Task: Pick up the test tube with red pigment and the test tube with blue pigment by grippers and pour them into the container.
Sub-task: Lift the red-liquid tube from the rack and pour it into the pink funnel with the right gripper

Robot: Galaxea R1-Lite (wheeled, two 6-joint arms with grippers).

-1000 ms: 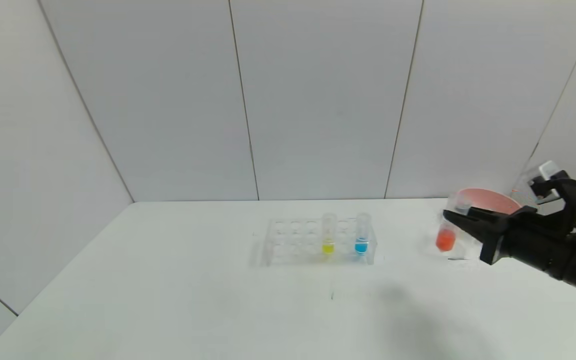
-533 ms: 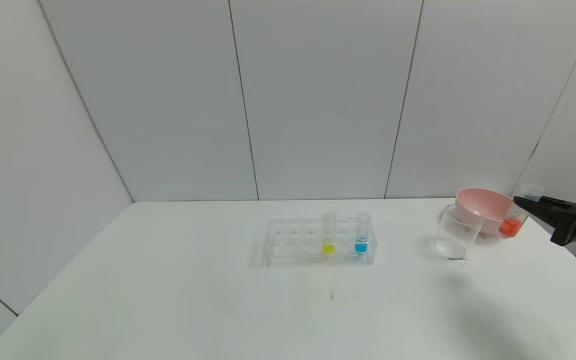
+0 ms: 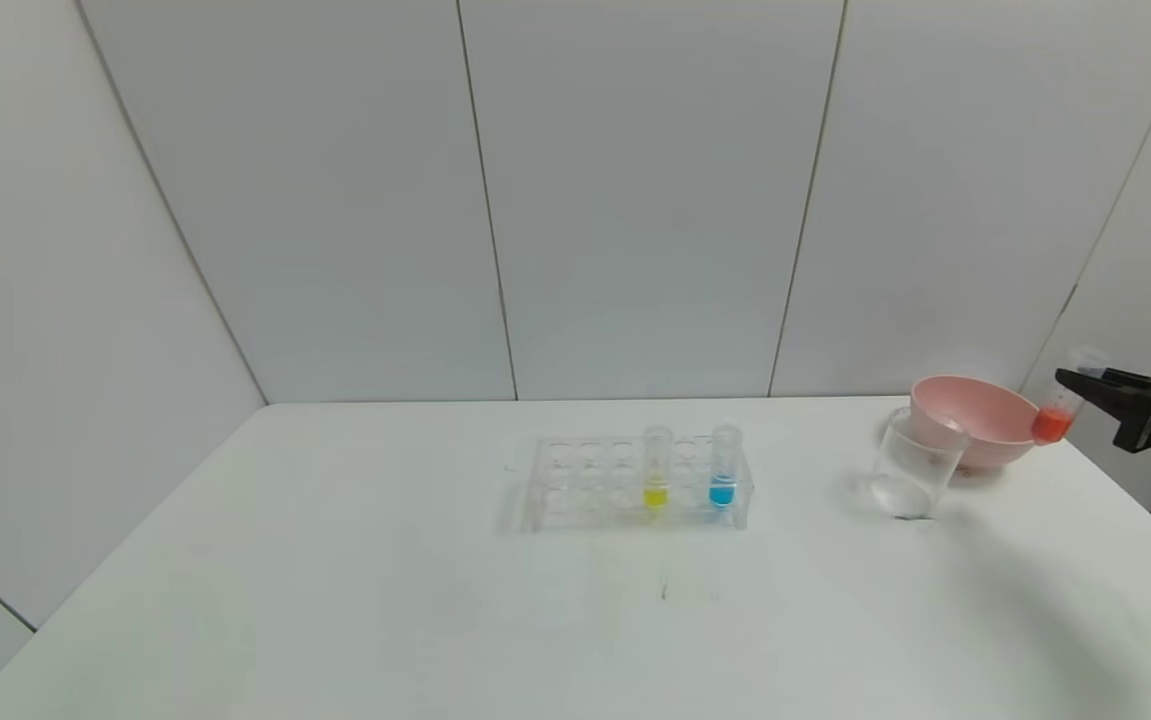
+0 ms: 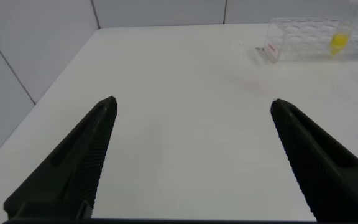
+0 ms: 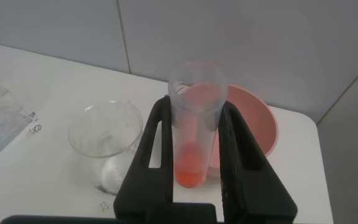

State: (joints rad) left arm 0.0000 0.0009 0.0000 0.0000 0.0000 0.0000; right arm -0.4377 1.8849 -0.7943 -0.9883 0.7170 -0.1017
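My right gripper (image 3: 1075,382) is shut on the test tube with red pigment (image 3: 1057,412), holding it in the air at the far right, beside the pink bowl (image 3: 975,412). In the right wrist view the tube (image 5: 194,124) stands between the black fingers (image 5: 157,143), orange-red liquid at its bottom. The clear beaker (image 3: 910,465) stands on the table left of the bowl; it also shows in the right wrist view (image 5: 104,149). The test tube with blue pigment (image 3: 724,468) stands in the clear rack (image 3: 585,485). My left gripper (image 4: 191,106) is open over bare table, far from the rack.
A tube with yellow liquid (image 3: 656,468) stands in the rack left of the blue one. The white table (image 3: 435,620) ends at grey wall panels behind and at its right edge near the bowl. The rack also shows in the left wrist view (image 4: 303,37).
My right gripper has carried the red tube from in front of the beaker to the right, past the pink bowl. The beaker now stands uncovered.
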